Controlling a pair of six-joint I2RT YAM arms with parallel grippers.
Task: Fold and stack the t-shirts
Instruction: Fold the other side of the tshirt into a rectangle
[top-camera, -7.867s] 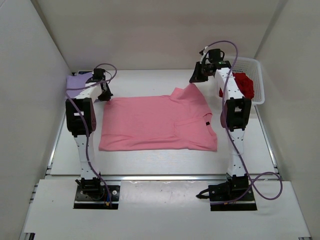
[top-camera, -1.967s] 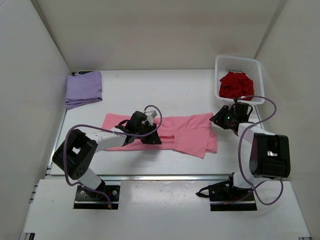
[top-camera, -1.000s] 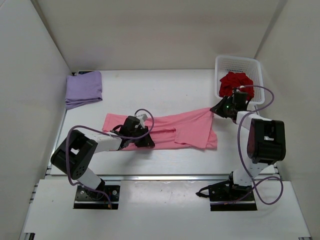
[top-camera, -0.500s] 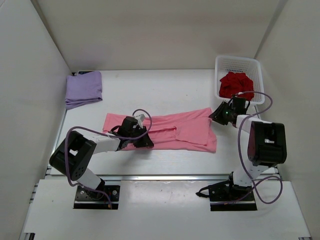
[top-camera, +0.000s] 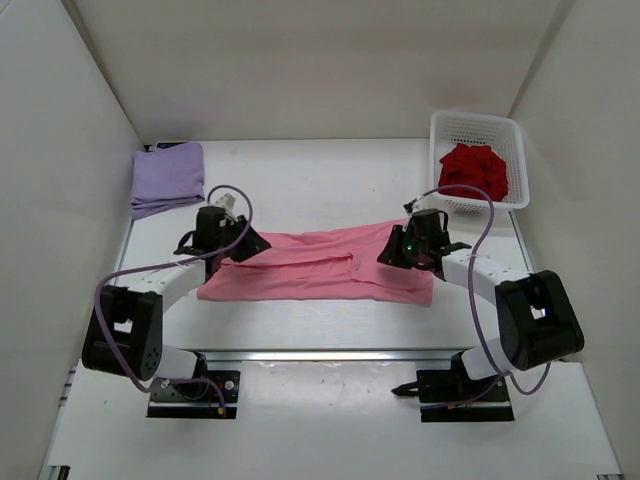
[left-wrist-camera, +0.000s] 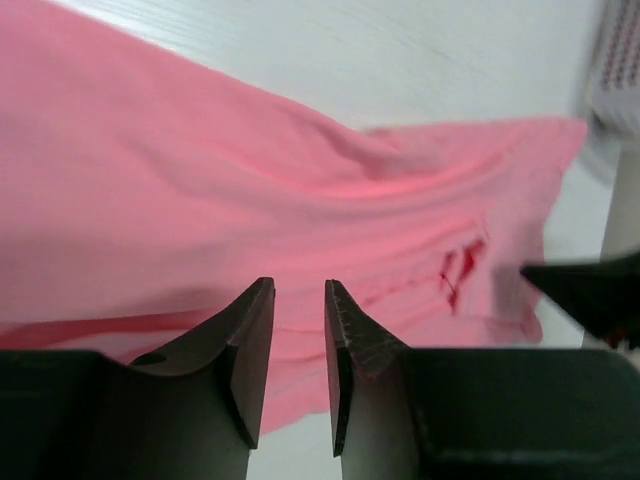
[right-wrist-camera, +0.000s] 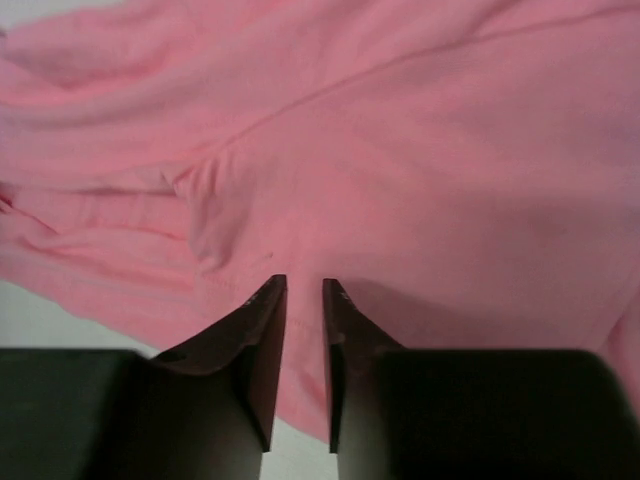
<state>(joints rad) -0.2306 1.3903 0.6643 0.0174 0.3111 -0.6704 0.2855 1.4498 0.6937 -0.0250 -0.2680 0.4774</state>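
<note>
Pink t-shirt lies folded into a long band across the near middle of the surface, a pincer at each end.

The left pincer hangs low at the band's left end, its jaws slightly apart with nothing visibly caught between them. The right pincer sits at the band's right end, tips close to the cloth and a narrow slit between them; whether it pinches fabric I cannot tell. The lavender t-shirt lies folded in the far left corner. The dark red t-shirt lies bunched in the white basket at far right.
</note>
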